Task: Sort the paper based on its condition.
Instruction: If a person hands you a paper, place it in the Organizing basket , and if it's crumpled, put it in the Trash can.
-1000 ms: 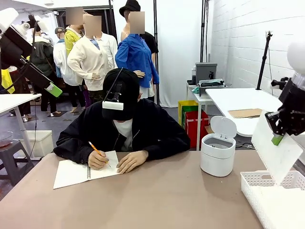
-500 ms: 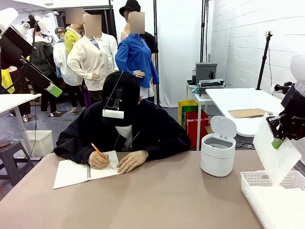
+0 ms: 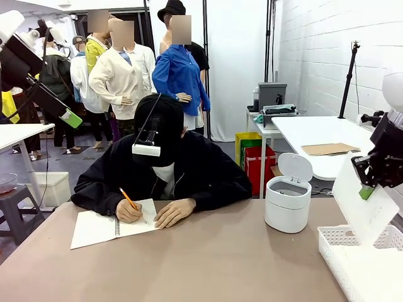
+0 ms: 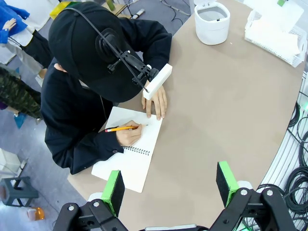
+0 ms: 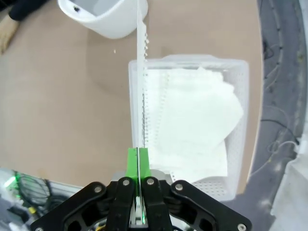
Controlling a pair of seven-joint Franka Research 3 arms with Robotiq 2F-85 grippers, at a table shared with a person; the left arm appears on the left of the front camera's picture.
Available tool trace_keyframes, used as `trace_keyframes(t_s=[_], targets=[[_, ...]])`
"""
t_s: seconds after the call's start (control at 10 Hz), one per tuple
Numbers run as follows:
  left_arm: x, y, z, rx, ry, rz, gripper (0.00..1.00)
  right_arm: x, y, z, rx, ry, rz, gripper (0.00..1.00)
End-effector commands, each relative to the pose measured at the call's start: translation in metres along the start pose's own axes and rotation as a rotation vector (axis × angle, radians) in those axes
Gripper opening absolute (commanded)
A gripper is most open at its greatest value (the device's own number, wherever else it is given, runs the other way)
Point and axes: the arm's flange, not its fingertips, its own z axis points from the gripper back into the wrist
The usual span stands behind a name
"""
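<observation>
Pads (image 5: 132, 161) of right end effector (image 5: 138, 153) press together on one edge of paper (image 3: 363, 212), which hangs over the basket (image 3: 340, 239) at the bench's near right corner. It looks light, floppy and easily torn, so edge grips suit. Bin (image 3: 288, 201) stands just beyond. Left end effector (image 4: 170, 180) is spread, high above the notebook (image 4: 130, 159).

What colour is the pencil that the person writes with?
Orange. The pencil shows best in the left wrist view.

Bright, even indoor light from above leaves only soft, faint shadows on the counter (image 3: 208, 264). The front view is sharp. Both wrist views bow at the edges, and the right wrist view is slightly soft, its paper (image 5: 192, 120) washed out.
</observation>
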Motion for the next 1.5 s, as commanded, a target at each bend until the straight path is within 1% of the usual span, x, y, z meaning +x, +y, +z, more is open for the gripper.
trace_keyframes(t_s=[0.0, 0.2, 0.5, 0.7, 0.8, 1.1, 1.4], targets=[[0.000, 0.000, 0.001, -0.001, -0.002, 0.001, 1.00, -0.020, -0.013, -0.010, -0.055, 0.038, 0.011, 0.00], [0.000, 0.000, 0.001, -0.001, -0.002, 0.001, 1.00, -0.042, -0.022, -0.023, -0.080, 0.040, 0.007, 0.00], [0.000, 0.000, 0.001, -0.001, -0.002, 0.001, 1.00, -0.064, -0.032, -0.053, -0.070, 0.051, 0.043, 0.00], [0.000, 0.000, 0.001, -0.001, -0.002, 0.001, 1.00, -0.061, -0.029, -0.074, -0.054, 0.096, 0.073, 0.00], [0.000, 0.000, 0.001, -0.001, -0.002, 0.001, 1.00, -0.054, -0.028, -0.086, -0.043, 0.102, 0.088, 0.00], [0.000, 0.000, 0.001, -0.001, -0.002, 0.001, 1.00, -0.044, -0.022, -0.118, -0.061, 0.160, 0.088, 0.00], [0.000, 0.000, 0.001, -0.001, -0.002, 0.001, 1.00, -0.048, -0.018, -0.139, -0.065, 0.208, 0.091, 0.00]])
